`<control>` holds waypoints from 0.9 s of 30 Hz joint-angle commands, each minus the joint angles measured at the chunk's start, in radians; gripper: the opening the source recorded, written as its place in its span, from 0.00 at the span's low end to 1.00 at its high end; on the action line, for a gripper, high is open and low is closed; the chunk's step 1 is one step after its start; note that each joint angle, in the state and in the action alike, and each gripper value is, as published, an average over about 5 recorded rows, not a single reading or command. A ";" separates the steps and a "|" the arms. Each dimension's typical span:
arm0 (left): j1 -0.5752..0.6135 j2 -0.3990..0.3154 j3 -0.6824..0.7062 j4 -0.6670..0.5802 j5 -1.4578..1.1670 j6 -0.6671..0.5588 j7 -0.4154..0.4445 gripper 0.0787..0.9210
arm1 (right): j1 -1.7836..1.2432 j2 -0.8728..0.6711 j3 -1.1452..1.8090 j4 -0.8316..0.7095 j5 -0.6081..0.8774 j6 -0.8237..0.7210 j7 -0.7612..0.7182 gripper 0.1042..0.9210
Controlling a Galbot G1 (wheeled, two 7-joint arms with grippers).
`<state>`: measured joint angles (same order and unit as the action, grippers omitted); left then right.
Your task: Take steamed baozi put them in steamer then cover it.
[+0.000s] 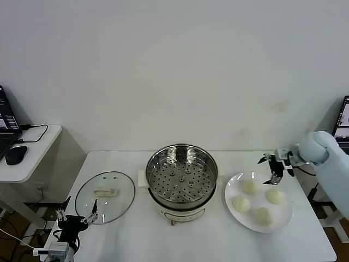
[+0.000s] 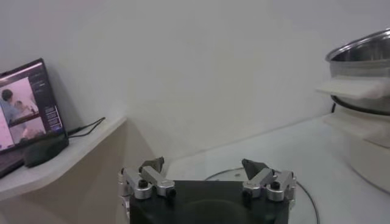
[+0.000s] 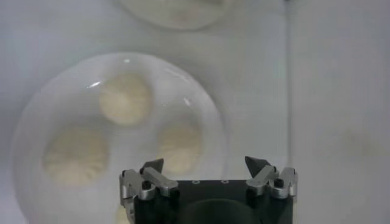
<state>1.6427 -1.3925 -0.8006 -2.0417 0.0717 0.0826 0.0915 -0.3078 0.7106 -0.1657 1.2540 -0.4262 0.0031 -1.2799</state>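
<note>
Baozi [image 1: 249, 187] on plate [image 1: 283, 221], seemingly right of steamer [image 1: 181, 176].

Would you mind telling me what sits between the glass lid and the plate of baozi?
In the head view, the steamer stands between the glass lid and the plate of baozi, its basket empty.

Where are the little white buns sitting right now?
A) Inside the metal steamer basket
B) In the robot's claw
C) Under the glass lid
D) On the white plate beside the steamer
D: all four steamed baozi lie on the white plate, and the steamer basket holds none.
</note>
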 commanded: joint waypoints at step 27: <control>-0.007 -0.001 0.007 0.026 0.008 0.000 0.018 0.88 | -0.040 0.145 -0.023 -0.189 -0.129 -0.017 0.100 0.88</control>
<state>1.6366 -1.3944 -0.7941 -2.0186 0.0798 0.0827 0.1092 -0.3404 0.8435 -0.1904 1.0903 -0.5423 -0.0098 -1.2059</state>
